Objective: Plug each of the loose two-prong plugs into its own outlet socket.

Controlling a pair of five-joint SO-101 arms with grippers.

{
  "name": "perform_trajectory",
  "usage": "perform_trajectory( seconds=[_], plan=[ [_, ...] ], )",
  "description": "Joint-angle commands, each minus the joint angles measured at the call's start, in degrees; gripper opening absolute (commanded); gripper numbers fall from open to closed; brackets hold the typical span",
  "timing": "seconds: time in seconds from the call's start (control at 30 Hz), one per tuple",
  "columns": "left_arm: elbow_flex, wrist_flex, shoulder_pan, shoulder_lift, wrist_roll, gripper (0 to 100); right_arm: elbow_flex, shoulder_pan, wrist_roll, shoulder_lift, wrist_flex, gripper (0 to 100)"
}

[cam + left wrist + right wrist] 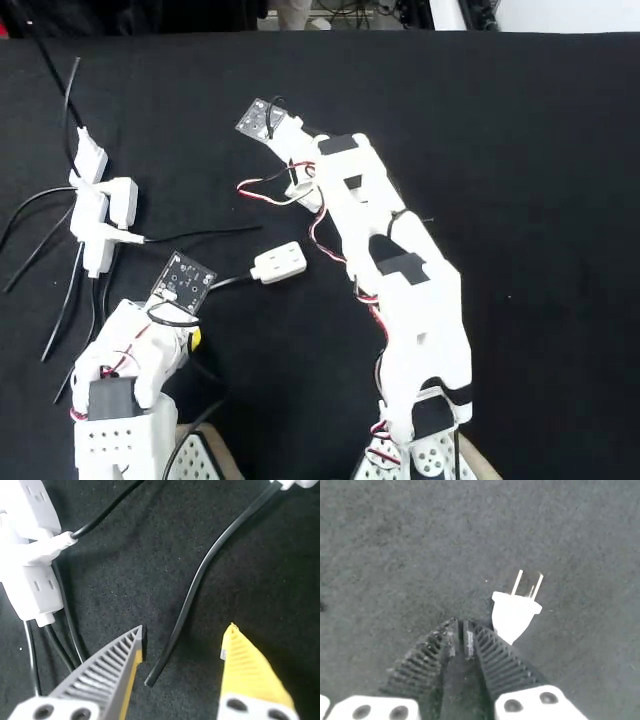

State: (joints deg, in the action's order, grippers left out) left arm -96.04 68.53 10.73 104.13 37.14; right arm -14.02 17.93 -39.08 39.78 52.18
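A white two-prong plug [515, 611] lies on the black cloth with its prongs pointing away from my right gripper [461, 625]. That gripper is shut with nothing seen between its fingers; the plug sits just beside one fingertip, its rear hidden behind it. The right arm [340, 180] stretches toward the far middle of the table. A white outlet socket [278, 262] on a black cable [200, 580] lies near the centre. My left gripper [185, 630] is open, low over the cloth, with the cable's loose end between its fingers but untouched.
A cluster of white socket blocks and plugs [95, 205] with several black cables lies at the left of the table, close to the left gripper's grey finger [115, 665]. The same cluster [30, 555] shows in the left wrist view. Black cloth [520, 150] covers the table.
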Motion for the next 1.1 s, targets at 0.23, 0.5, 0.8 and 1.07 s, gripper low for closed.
perform_trajectory(
  seconds=[0.23, 0.5, 0.8, 1.07],
  plan=[
    [-0.1, 0.0, 0.4, 0.4, 0.8, 25, -3.0, -2.0, 0.1, -7.1, 9.1, 1.2],
    [-0.1, 0.0, 0.4, 0.4, 0.8, 25, 0.7, -2.3, 7.0, -14.1, 5.0, 14.7],
    [-0.1, 0.0, 0.4, 0.4, 0.8, 25, -1.8, -1.1, 7.5, -3.0, -0.1, 20.4],
    [-0.1, 0.0, 0.4, 0.4, 0.8, 25, -10.9, -1.8, 7.7, 3.4, 7.8, 1.5]
  ],
)
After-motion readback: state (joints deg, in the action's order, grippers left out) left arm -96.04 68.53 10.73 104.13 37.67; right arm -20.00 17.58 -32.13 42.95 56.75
